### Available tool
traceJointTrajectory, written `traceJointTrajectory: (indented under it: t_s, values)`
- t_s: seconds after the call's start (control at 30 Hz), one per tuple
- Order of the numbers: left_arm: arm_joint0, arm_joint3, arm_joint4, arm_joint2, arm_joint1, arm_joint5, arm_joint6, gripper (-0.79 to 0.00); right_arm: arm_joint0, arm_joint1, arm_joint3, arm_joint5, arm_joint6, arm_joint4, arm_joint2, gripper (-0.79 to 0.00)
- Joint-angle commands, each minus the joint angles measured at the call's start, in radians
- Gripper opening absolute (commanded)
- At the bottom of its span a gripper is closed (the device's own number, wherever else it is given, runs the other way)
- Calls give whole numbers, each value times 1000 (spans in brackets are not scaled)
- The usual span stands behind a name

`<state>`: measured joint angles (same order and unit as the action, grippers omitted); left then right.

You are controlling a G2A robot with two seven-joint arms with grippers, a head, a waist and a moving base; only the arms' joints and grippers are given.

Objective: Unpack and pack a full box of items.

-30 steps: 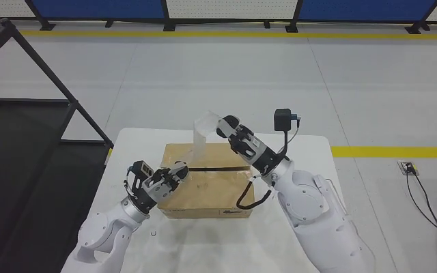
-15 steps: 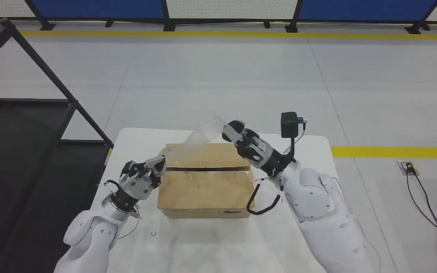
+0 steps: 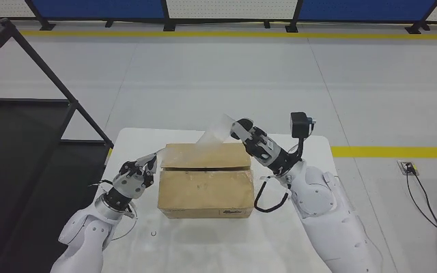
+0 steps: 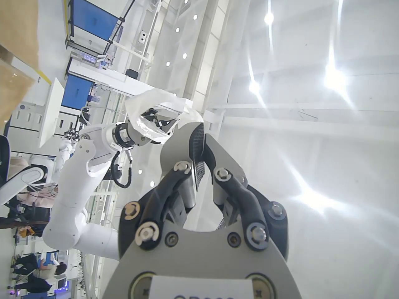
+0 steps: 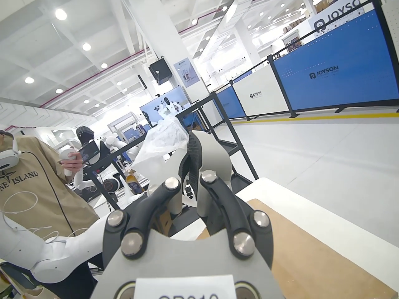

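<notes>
Left gripper (image 3: 149, 163), fingers pressed together, has withdrawn to the left of the box (image 3: 205, 184). Both grippers pinch a plastic bag (image 3: 216, 130), its contents unclear.

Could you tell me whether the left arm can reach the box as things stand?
Probably yes: the left gripper sits beside the box, nothing between them. The plastic bag stretches between the two grippers.

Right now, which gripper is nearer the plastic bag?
Neither: both hold it. The right gripper is shut on the plastic bag above the cardboard box's far edge; the left gripper sits beside the box's left end, also shut on the bag.
</notes>
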<state>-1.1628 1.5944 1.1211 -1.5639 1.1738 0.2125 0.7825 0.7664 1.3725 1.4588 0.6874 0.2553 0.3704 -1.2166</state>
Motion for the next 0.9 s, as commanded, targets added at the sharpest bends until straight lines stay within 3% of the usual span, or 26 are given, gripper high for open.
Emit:
traceJointTrajectory:
  t_s: [0.0, 0.2, 0.5, 0.7, 0.87]
  values:
    - [0, 0, 0, 0, 0, 0, 0, -785, 0, 0, 0, 0, 0, 1, 0, -785]
    - [-6, 10, 19, 2, 1, 13, -24, -785, 7, -1, 12, -6, 9, 17, 4, -785]
    - [-10, -21, 380, -7, 19, 116, -98, -785, -44, -10, -67, 90, -52, 247, -9, -785]
    - [-10, -73, 721, -18, 31, 263, -181, -785, -90, -8, -158, 156, -144, 311, -8, -785]
    - [-10, -73, 721, -18, 31, 263, -181, -785, -99, -8, -178, 157, -153, 314, -10, -785]
